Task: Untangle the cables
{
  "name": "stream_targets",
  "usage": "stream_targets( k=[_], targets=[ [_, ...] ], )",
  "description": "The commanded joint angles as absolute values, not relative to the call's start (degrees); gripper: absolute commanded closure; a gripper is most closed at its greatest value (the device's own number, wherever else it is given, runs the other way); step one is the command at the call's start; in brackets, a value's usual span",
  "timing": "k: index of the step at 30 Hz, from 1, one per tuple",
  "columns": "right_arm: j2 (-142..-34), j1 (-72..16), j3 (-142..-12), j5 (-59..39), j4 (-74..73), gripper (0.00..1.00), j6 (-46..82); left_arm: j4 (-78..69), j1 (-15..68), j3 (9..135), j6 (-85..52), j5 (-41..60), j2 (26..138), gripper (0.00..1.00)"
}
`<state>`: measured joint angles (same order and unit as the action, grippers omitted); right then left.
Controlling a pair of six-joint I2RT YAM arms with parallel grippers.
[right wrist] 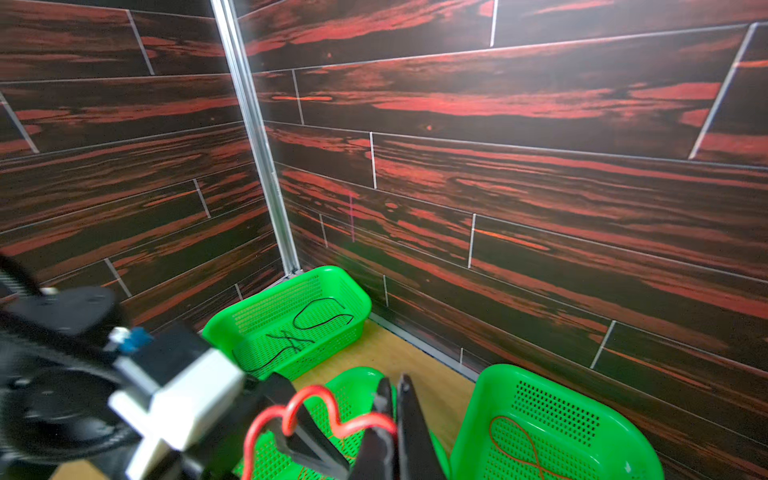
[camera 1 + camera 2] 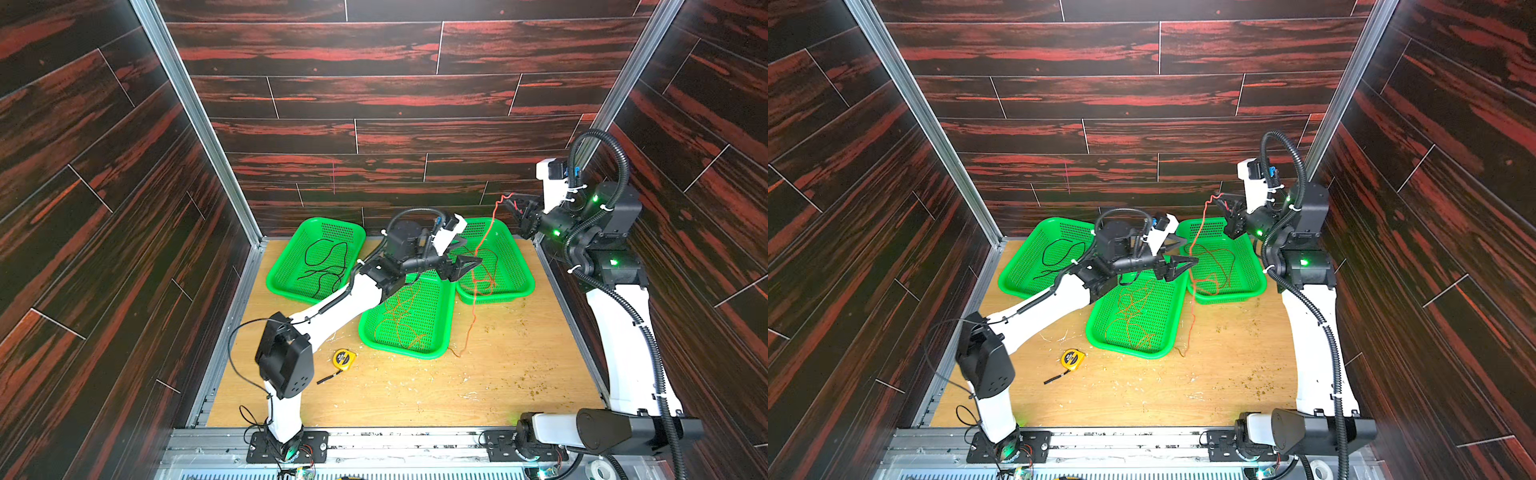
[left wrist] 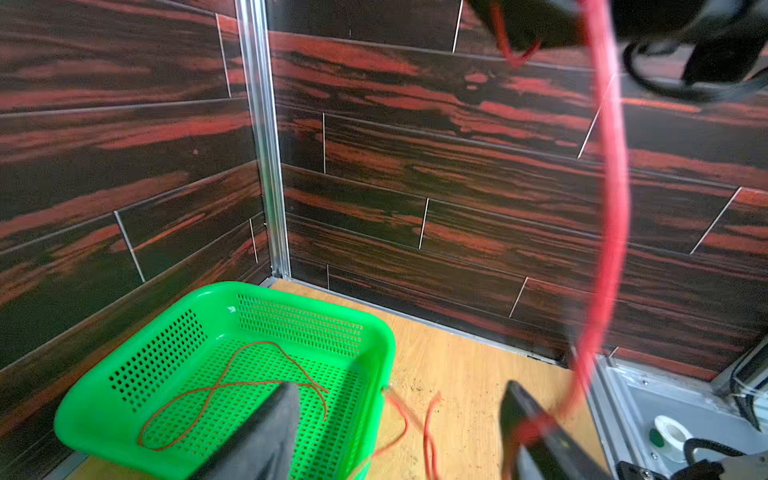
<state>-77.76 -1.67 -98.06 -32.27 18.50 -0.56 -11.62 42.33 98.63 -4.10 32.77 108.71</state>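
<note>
My right gripper (image 2: 506, 200) (image 1: 392, 415) is raised near the back wall, shut on the red cable (image 2: 491, 222) (image 1: 316, 399). That cable hangs down into the right green basket (image 2: 525, 286), loops there, then runs over the rim onto the table (image 2: 471, 324). My left gripper (image 2: 473, 264) (image 3: 399, 419) is open above the gap between the middle and right baskets. The hanging red cable (image 3: 615, 208) brushes one of its fingers (image 3: 536, 432). The black cable (image 2: 328, 262) (image 1: 307, 328) lies in the left basket (image 2: 276, 286). The orange cable (image 2: 405, 316) (image 2: 1133, 311) lies in the middle basket (image 2: 446, 340).
A yellow tape measure (image 2: 344, 359) and a short black stick (image 2: 328, 379) lie on the wooden table (image 2: 498, 386) in front of the left arm. Crumbs are scattered at the right. Dark walls close in three sides. A white tape roll (image 3: 669, 436) sits off the table's edge.
</note>
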Motion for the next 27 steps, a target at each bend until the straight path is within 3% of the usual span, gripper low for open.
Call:
stream_targets(
  k=[1, 6, 8, 11, 14, 20, 24, 27],
  targets=[
    [-75.41, -1.98, -97.70, -34.76, 18.42, 1.00, -1.27, -10.44, 42.52, 101.12, -4.46, 33.42, 110.55, 0.46],
    [-75.37, -2.09, -97.82, -33.88, 18.98, 1.00, -1.39, -11.70, 43.41, 103.68, -6.21, 34.82, 112.71, 1.00],
    [-74.76, -2.10, -97.61, -32.18, 19.93, 0.95, -1.64, -12.21, 43.71, 104.19, -5.96, 34.53, 112.72, 1.00],
    [-72.82, -2.02, -96.61, -24.20, 22.80, 0.66, -1.05, -12.22, 43.73, 104.82, -5.38, 32.66, 112.03, 1.00],
    [-69.05, -1.38, -92.24, -14.38, 23.73, 0.49, 0.80, -10.58, 43.70, 105.83, -2.66, 30.67, 111.08, 1.00],
    [-59.76, 1.68, -80.65, -7.66, 21.64, 0.19, 9.75, -9.76, 42.94, 107.31, -1.93, 29.51, 110.57, 1.00],
    [-56.23, 2.13, -74.28, -11.54, 23.47, 0.15, 14.05, -9.34, 42.45, 107.31, -1.55, 27.89, 109.83, 1.00],
    [-55.55, 2.13, -67.30, -25.97, 22.55, 0.21, 17.90, -8.98, 42.31, 107.32, -1.06, 26.96, 109.21, 1.00]
  ],
)
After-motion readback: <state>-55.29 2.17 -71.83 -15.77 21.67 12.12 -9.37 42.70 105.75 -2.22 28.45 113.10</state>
